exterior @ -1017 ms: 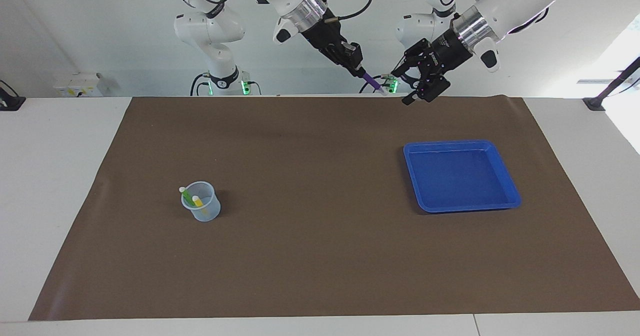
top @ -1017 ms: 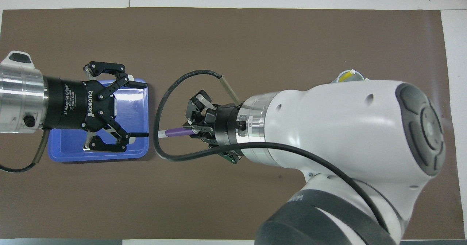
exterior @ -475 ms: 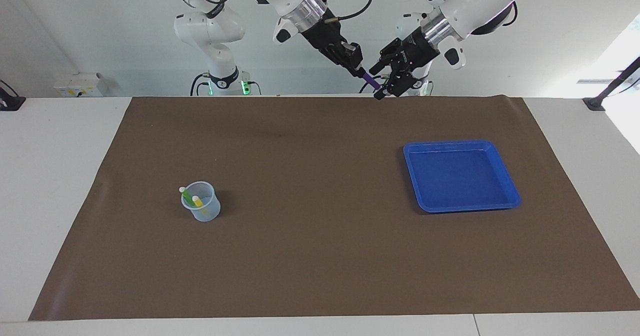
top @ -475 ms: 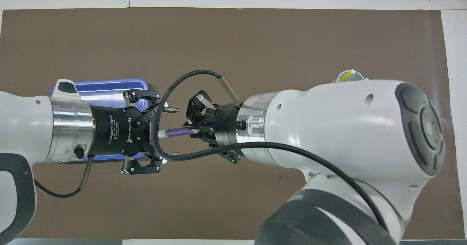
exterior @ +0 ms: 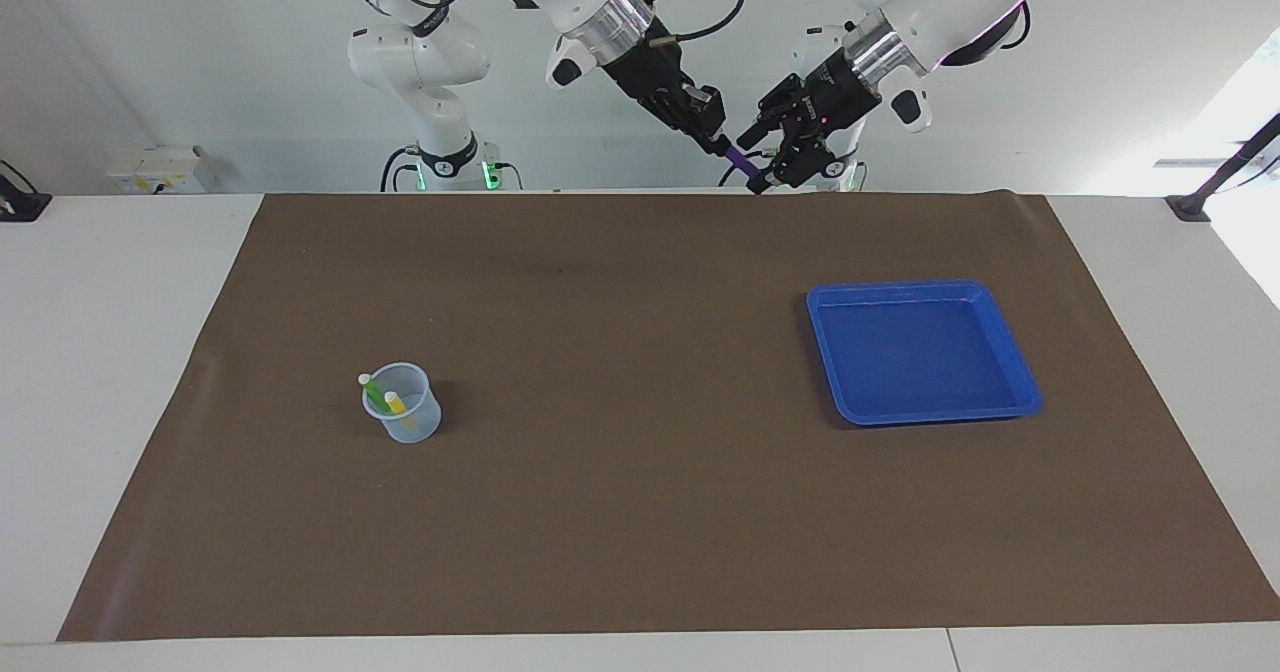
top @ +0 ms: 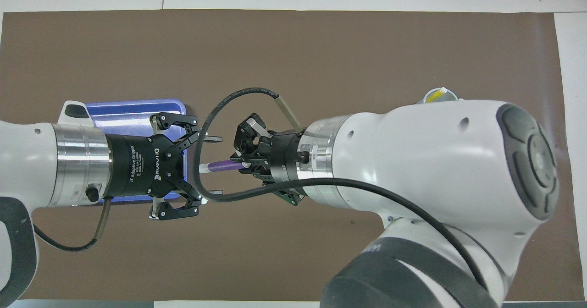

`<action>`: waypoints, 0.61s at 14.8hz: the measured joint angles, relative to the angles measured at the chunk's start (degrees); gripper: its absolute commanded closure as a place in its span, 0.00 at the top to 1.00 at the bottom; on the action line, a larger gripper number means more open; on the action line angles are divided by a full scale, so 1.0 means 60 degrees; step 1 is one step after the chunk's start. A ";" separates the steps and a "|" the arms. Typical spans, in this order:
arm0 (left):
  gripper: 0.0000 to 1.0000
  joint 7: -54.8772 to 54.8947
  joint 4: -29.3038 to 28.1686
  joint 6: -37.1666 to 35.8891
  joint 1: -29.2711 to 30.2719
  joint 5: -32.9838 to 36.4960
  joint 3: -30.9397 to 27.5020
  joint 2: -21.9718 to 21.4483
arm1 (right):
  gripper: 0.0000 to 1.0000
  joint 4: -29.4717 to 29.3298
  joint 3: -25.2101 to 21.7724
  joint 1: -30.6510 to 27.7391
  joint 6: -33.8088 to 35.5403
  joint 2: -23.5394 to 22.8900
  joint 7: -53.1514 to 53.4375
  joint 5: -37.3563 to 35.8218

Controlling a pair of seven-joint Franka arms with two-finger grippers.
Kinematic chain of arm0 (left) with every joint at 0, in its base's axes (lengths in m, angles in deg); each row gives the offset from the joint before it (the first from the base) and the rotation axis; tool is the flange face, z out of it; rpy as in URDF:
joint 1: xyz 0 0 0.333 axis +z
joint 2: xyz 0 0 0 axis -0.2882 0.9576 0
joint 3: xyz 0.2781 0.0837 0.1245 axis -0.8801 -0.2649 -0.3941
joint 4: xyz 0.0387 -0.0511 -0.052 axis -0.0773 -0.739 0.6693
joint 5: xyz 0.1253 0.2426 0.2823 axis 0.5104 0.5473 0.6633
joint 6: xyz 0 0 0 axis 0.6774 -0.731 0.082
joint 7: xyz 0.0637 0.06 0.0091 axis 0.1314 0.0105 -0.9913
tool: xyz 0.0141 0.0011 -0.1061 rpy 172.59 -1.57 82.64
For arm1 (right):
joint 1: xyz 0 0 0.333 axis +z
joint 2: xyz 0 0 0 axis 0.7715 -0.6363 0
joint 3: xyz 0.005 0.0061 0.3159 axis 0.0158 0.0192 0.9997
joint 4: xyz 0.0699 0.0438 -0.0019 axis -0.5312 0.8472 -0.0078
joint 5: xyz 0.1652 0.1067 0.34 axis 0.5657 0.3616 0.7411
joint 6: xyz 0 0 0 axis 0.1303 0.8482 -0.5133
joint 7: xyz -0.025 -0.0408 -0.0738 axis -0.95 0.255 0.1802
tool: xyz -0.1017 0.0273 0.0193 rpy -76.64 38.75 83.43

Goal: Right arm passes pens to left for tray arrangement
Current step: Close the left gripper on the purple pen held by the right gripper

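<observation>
My right gripper is shut on the purple pen, holding it high over the mat with its white end pointing at the left arm. My left gripper is open. Its fingers flank the pen's white end, with a gap on each side. The blue tray lies toward the left arm's end of the table, and in the overhead view the tray is partly covered by that arm. The green pen and the yellow pen stand in a cup.
A brown mat covers most of the table. The right arm's black cable loops around the meeting point of the two grippers. The two arms' own white bases stand at the robots' edge of the table. A black clamp sits at a table corner.
My left gripper has swung from over the tray to the purple pen, and its fingers now straddle the white end and stand slightly narrower. The right arm has held still.
</observation>
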 measured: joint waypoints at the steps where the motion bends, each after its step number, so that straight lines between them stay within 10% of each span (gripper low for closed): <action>1: 0.75 0.0000 -0.0004 -0.0001 -0.0003 -0.0001 0.0010 -0.0004 | 0.00 0.0000 0.0000 0.0000 0.0000 -0.0002 0.0000 0.0000; 9: 0.42 -0.0001 -0.0096 -0.0002 -0.0006 -0.0005 0.0025 -0.0056 | 0.00 0.0000 0.0000 0.0000 0.0000 -0.0003 0.0000 -0.0003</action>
